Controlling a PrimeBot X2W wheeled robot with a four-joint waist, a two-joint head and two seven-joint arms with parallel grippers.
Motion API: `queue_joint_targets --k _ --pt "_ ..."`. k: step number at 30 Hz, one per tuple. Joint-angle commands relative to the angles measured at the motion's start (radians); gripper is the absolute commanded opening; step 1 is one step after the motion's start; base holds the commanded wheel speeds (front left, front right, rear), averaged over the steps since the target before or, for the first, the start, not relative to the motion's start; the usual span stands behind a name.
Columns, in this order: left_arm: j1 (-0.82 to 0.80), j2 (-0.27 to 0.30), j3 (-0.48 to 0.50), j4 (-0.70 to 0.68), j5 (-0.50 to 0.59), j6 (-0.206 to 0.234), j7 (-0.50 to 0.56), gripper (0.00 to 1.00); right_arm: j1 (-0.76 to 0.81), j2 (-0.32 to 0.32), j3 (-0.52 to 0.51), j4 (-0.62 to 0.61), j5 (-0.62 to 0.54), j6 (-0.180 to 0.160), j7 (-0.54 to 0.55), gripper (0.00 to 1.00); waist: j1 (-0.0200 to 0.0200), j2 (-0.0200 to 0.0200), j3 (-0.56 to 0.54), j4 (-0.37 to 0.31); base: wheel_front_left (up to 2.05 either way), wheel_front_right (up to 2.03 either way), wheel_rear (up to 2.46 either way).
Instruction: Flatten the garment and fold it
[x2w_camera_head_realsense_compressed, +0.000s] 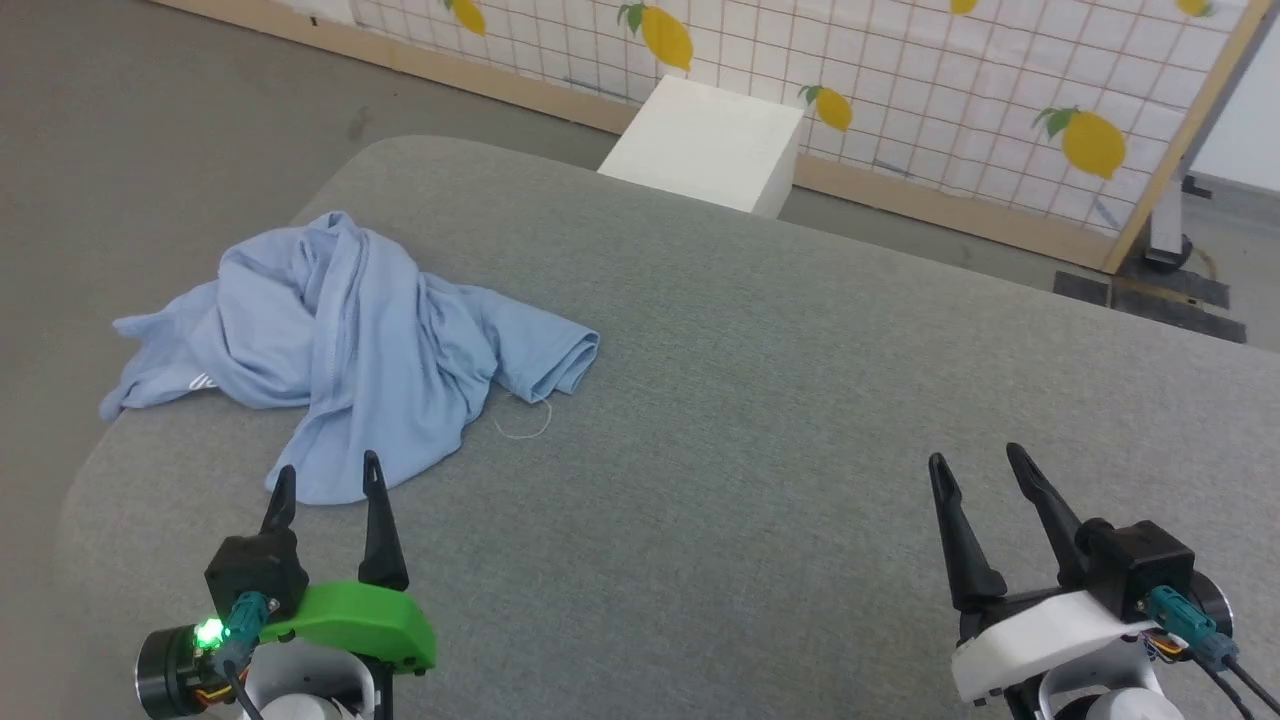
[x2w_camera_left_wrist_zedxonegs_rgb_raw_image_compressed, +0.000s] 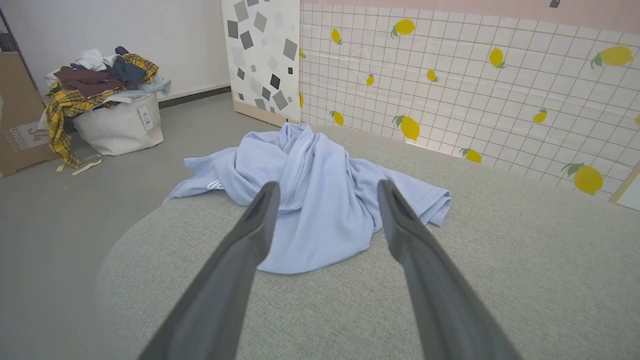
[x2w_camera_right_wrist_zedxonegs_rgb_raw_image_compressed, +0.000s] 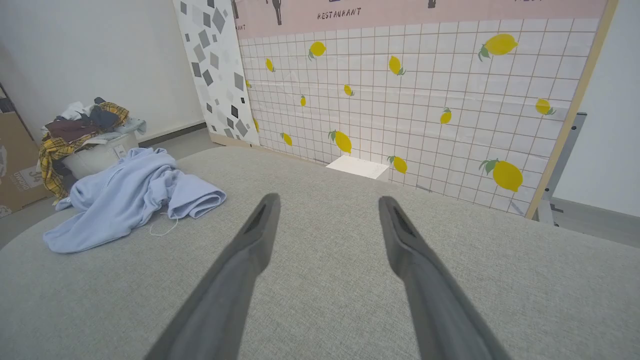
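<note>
Looked down in head view on grey fabric-covered table (x2w_camera_head_realsense_compressed: 760, 400), by far the biggest item. Beyond its far edge, saw lemon-print tiled panel (x2w_camera_head_realsense_compressed: 900, 90); in R wrist view, also read "RESTAURANT" on pink strip above tiles. Found garment (x2w_camera_head_realsense_compressed: 350, 340) crumpled in a heap at table's far-left corner, part drooping over left edge, small white mark on its left side. In head view, spotted white box (x2w_camera_head_realsense_compressed: 710, 145) on floor btwn table and panel. Via L wrist view, picked out off-white basket (x2w_camera_left_wrist_zedxonegs_rgb_raw_image_compressed: 120, 125) heaped w/ mixed clothes on floor left of table, cardboard box (x2w_camera_left_wrist_zedxonegs_rgb_raw_image_compressed: 20, 135) beside it. Noted L gripper (x2w_camera_head_realsense_compressed: 328, 463) near-left, fingers spread apart, empty, tips by garment's near edge. Noted R gripper (x2w_camera_head_realsense_compressed: 974, 453) near-right, fingers likewise apart, empty, well apart from garment. Lastly, made out loose white thread (x2w_camera_head_realsense_compressed: 525, 425) on table just beside garment's right fold.
</note>
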Motion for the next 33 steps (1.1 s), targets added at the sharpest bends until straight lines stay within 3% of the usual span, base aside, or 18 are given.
queue_joint_targets --k 1,33 --pt "0.017 0.007 -0.002 -0.002 -0.010 0.012 -0.012 1.00 -0.017 0.001 0.003 0.007 0.010 -0.001 -0.011 1.00 0.0000 0.0000 0.000 0.012 0.00 0.00 0.00" --pt "0.022 0.029 -0.026 0.044 -0.089 0.077 -0.077 1.00 -0.018 0.002 0.022 0.029 0.057 -0.001 -0.070 1.00 -0.0001 0.0000 0.000 0.182 0.00 0.00 0.00"
